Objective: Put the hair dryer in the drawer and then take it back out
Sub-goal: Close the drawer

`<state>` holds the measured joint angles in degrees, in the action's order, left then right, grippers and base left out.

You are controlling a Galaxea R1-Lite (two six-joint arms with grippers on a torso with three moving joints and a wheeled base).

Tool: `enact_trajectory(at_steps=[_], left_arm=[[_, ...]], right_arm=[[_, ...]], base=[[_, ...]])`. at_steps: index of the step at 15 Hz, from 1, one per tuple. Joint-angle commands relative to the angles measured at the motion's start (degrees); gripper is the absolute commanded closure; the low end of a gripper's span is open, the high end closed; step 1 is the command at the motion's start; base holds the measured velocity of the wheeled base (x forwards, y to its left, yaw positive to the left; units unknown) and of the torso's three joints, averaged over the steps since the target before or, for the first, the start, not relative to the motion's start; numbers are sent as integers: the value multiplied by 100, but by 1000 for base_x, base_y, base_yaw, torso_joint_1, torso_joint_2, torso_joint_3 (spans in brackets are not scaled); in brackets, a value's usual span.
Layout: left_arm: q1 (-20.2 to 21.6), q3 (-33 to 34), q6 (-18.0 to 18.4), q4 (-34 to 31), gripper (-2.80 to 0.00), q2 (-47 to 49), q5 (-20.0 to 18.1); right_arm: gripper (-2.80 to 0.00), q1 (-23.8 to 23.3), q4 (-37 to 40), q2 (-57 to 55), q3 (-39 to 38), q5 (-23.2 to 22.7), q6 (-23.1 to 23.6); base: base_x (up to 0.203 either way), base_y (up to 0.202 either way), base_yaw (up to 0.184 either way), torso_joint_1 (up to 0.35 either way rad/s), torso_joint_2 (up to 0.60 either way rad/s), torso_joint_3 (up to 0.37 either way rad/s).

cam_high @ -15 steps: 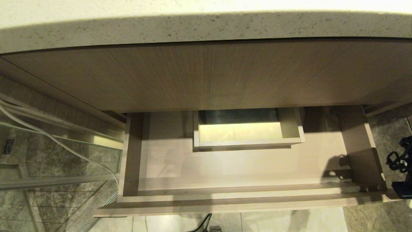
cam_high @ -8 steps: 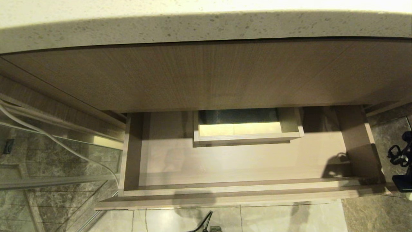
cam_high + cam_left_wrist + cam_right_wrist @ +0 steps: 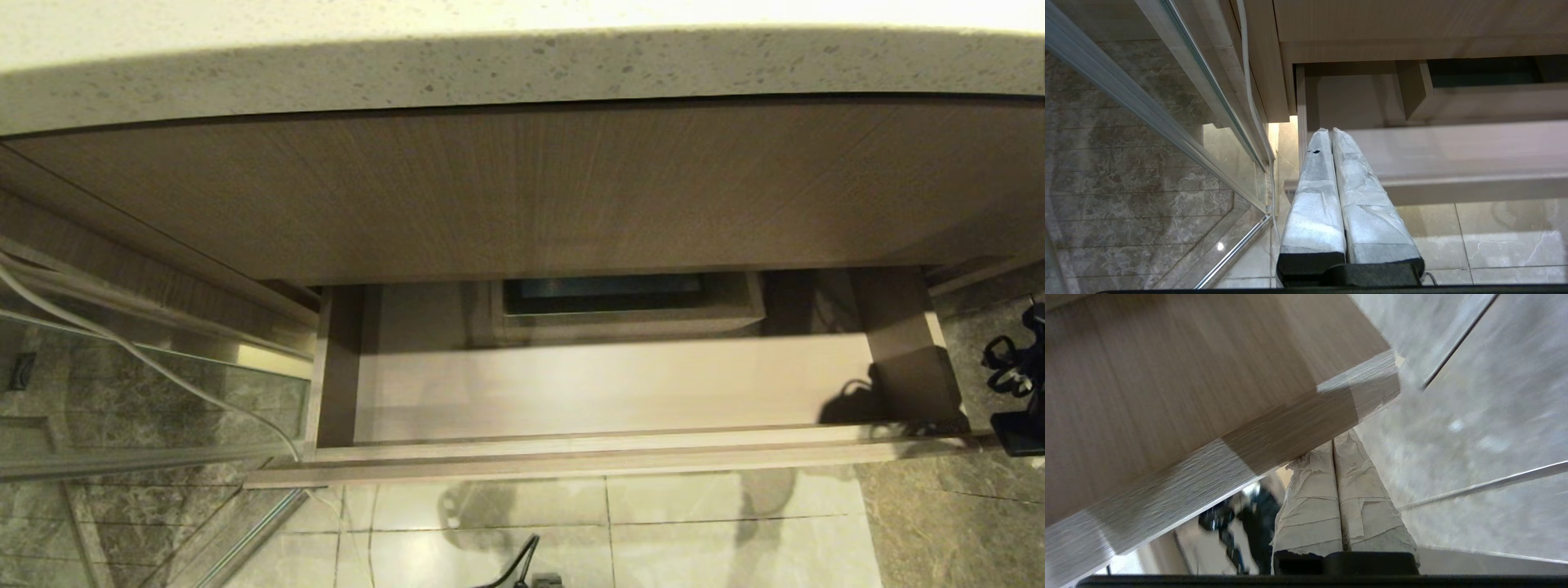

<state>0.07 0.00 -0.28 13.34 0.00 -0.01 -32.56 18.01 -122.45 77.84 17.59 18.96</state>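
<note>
The light-brown wood-grain drawer (image 3: pixel 604 461) stands partly open under the cabinet, and the stretch of its floor that shows is bare. Its boxed cutout (image 3: pixel 624 306) sits half under the panel above. The hair dryer is not in any view. My right gripper (image 3: pixel 1333 443) is shut with nothing in it, its taped fingertips right at the front right corner of the drawer (image 3: pixel 1306 416). My right arm's black wrist (image 3: pixel 1016 408) shows at that corner. My left gripper (image 3: pixel 1329 130) is shut and empty, hanging in front of the drawer's left end (image 3: pixel 1453 183).
A speckled stone countertop (image 3: pixel 522 73) overhangs a tall wood-grain panel (image 3: pixel 522 196) above the drawer. A glass partition (image 3: pixel 122 392) with a white cord (image 3: pixel 122 343) stands on the left. Pale floor tiles (image 3: pixel 653 531) lie below, with a black cable (image 3: pixel 514 567).
The drawer has slid back into the cabinet, so less of its floor and cutout shows. My right arm has moved inward with its front right corner.
</note>
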Motion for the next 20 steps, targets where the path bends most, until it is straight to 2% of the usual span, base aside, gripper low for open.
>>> enact_trajectory(at_steps=[1, 5, 11, 20], left_arm=[[1, 229, -7, 11, 0, 0, 1], [1, 229, -7, 11, 0, 0, 1], [1, 229, 1, 11, 0, 0, 0], [1, 229, 2, 11, 0, 0, 1]], right_arm=[[0, 93, -247, 123, 3, -19, 22], [0, 205, -648, 248, 3, -131, 222], [0, 345, -1320, 271, 395, -160, 239], [0, 319, -1598, 827, 473, -285, 475]], base=[[0, 0, 0, 0, 0, 0], [0, 0, 0, 0, 0, 0], [0, 0, 0, 0, 0, 0], [0, 0, 0, 0, 0, 0]])
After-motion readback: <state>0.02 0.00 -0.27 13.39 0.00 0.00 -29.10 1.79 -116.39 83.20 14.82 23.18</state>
